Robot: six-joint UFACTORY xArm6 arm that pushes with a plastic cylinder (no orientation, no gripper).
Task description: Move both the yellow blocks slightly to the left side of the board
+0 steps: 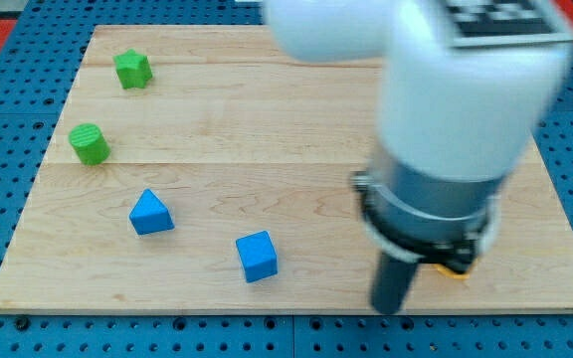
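Only a small yellow sliver (pixel 455 267) of one yellow block shows, at the view's lower right, mostly hidden under the arm's body. No second yellow block can be seen; the arm covers much of the board's right side. My dark rod comes down from the arm, and my tip (pixel 389 309) rests near the board's bottom edge, just left of and slightly below the yellow sliver. I cannot tell whether the tip touches the block.
A blue cube (pixel 257 256) lies left of my tip. A blue triangular block (pixel 150 213) sits further left. A green cylinder (pixel 89 143) and a green star (pixel 132 69) are at the left side of the wooden board (pixel 267 119).
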